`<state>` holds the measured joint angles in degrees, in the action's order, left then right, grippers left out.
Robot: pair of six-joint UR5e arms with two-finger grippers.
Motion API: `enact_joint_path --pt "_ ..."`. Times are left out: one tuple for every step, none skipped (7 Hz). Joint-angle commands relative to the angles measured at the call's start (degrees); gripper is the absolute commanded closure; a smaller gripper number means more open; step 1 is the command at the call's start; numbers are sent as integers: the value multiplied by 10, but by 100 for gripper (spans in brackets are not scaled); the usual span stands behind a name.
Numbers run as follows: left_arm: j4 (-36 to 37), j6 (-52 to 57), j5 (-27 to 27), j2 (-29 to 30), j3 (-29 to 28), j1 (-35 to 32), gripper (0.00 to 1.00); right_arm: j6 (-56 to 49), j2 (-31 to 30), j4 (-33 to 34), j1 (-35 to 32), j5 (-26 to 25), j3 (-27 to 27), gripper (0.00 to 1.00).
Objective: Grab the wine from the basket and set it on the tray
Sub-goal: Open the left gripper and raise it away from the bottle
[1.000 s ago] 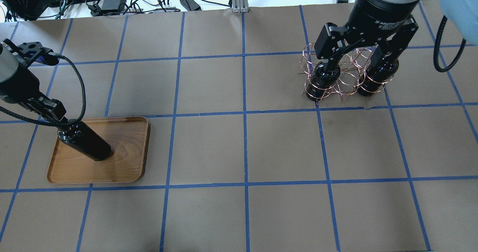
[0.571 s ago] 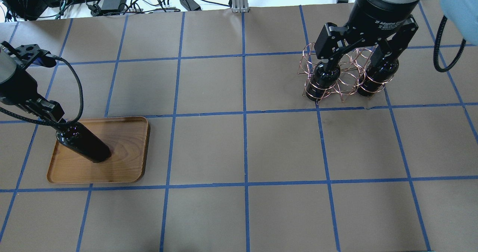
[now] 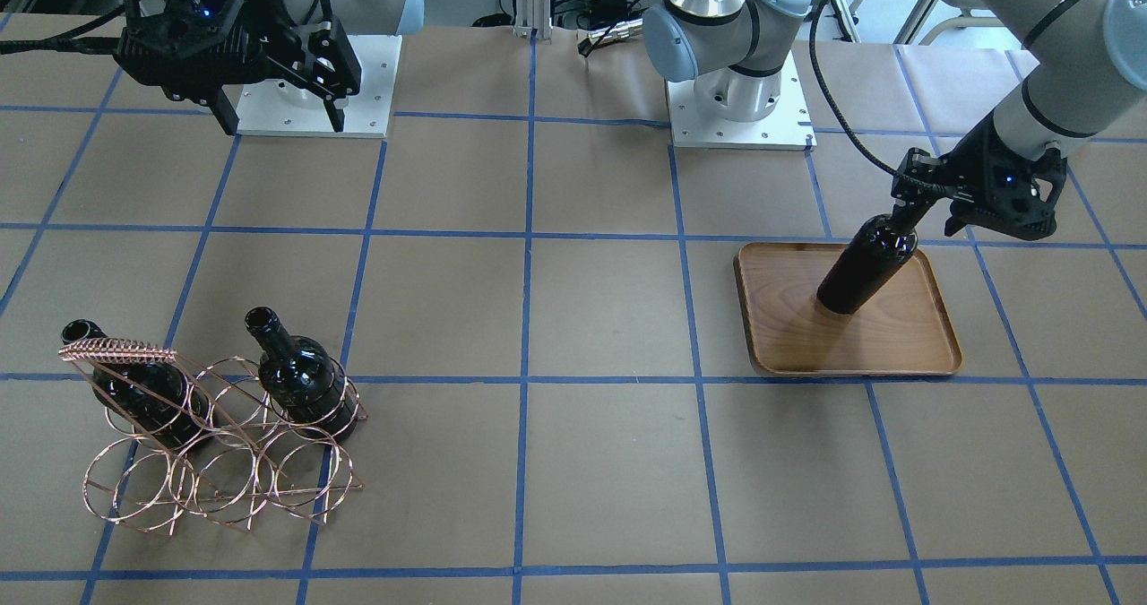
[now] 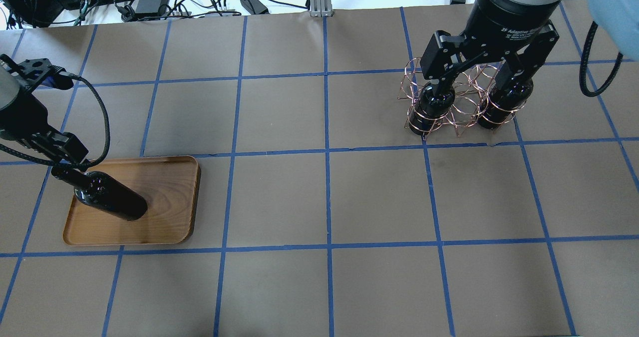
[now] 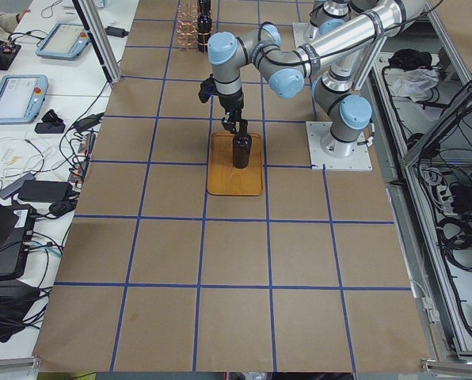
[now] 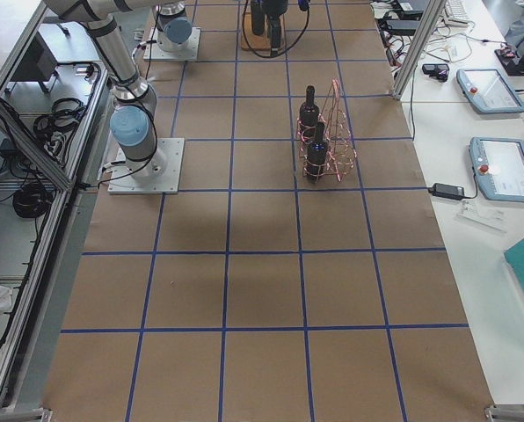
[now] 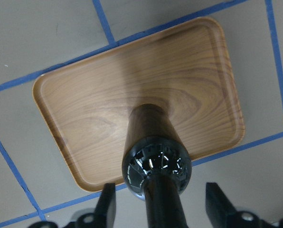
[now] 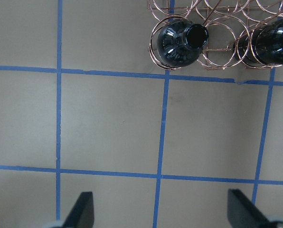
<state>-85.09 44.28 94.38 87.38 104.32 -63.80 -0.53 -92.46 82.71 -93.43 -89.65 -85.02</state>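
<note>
Comfortably inside tray (image 4: 169, 187) rim: wine (image 4: 107, 202)

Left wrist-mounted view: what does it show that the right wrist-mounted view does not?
Only the left wrist view: the open left gripper astride the neck of a wine bottle, not touching it; the bottle stands on the wooden tray. Only the right wrist view: the open right gripper and the copper wire basket holding a whole bottle and a cropped bottle. Both: the brown table cover with blue tape lines.
</note>
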Motion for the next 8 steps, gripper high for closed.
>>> enact_joint_path --pt "-71 -56 -1 -20 -29 -6 0 0 0 0 0 0 -1 0" --pt "-99 -110 -3 -28 -42 -9 0 0 0 0 0 0 0 0" --pt "-104 -171 -4 -33 -49 -18 0 0 0 0 0 0 0 0" --pt "-103 -242 6 -36 -62 -46 0 0 0 1 0 0 0 0" --pt "-104 -317 7 -35 -81 -82 0 0 0 2 0 0 -1 0" --pt "-101 -370 5 -42 -93 -132 0 0 0 3 0 0 -1 0" --pt "-98 -393 0 -46 -109 -179 0 0 0 4 0 1 0 0" --pt "-93 -396 1 -42 -116 -219 0 0 0 4 0 0 -1 0"
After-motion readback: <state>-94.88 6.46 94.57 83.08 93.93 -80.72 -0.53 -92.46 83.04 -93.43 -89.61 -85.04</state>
